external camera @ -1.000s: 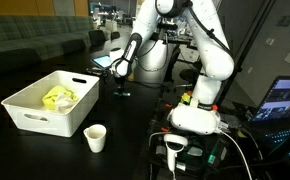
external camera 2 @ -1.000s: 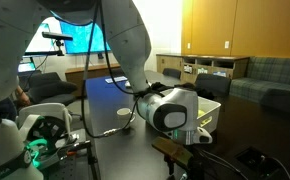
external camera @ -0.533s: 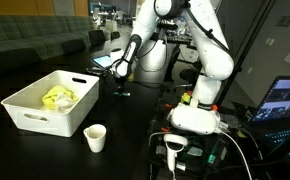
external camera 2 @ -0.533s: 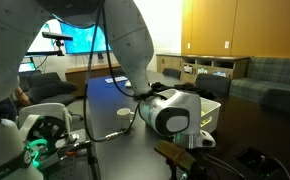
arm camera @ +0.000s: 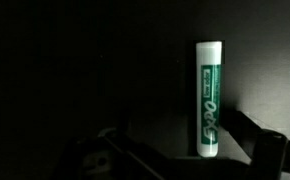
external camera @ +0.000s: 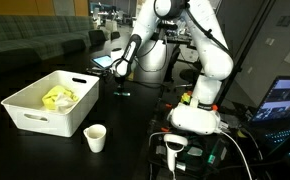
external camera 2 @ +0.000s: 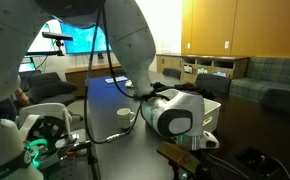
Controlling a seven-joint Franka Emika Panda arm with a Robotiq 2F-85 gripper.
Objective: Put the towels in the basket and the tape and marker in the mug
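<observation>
A green and white marker point(arm camera: 208, 98) lies on the dark table in the wrist view, its lower end between my gripper's point(arm camera: 185, 160) two dark fingers, which stand wide apart and do not touch it. In an exterior view my gripper point(external camera: 120, 82) hangs low over the far part of the black table. A white basket point(external camera: 30, 112) holds yellow towels point(external camera: 59, 97). A small white mug point(external camera: 95, 138) stands in front of the basket. I cannot make out the tape.
The robot base point(external camera: 197, 112) stands at the table's right side with cables and a laptop screen point(external camera: 283, 100) beside it. In an exterior view the wrist point(external camera 2: 175, 120) fills the foreground, with the white basket point(external camera 2: 209, 108) behind it. The room is dim.
The wrist has sunk slightly lower and shifted a little in the close exterior view. The basket, towels and mug have not moved.
</observation>
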